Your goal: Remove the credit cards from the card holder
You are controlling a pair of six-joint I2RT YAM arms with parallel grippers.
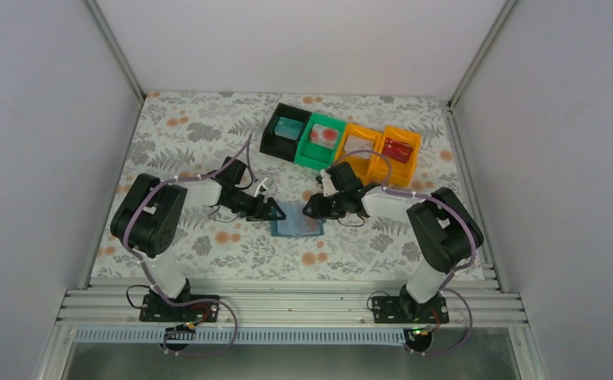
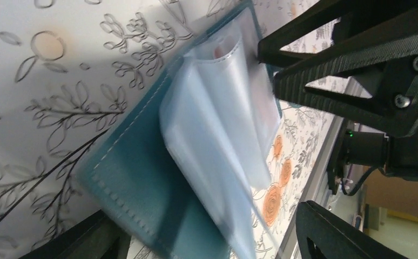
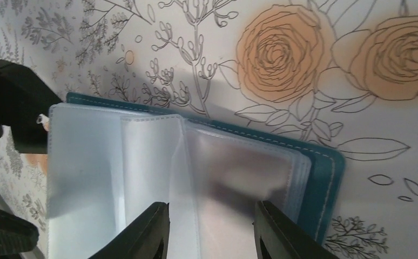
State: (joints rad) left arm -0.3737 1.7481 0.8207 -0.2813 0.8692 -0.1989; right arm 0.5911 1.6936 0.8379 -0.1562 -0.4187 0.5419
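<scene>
Right wrist view: the card holder (image 3: 317, 178) lies open and flat on the floral counter (image 3: 315, 32) with its clear sleeves (image 3: 88, 172) fanned out. In the top external view it sits mid-frame between the two tools. The right tool (image 3: 211, 208) hangs over the right-hand sleeve, its jaws partly apart astride the page and clamped on nothing I can make out. A dim pinkish patch under that plastic may be a card, but it is too blurred to say. The left tool (image 2: 202, 213) is open wide at the holder's left edge, and one finger seems to rest on the corner rather than pinch it. The sleeves look soft and slick, so closing fingers could catch plastic along with a card, or instead of one. The loosely pinned holder would then lift or slide. The tools are very near each other and could knock together. Toward the upper centre of the top view, a black bin (image 1: 270, 136), a green bin (image 1: 313, 158) and two orange bins (image 1: 398, 176) stand in a row. They hold credit cards (image 1: 325, 135), among them a teal card (image 1: 290, 127) and a red card (image 1: 397, 149). The right arm's wrist is just beside the nearer orange bin and could brush it on a lift.
</scene>
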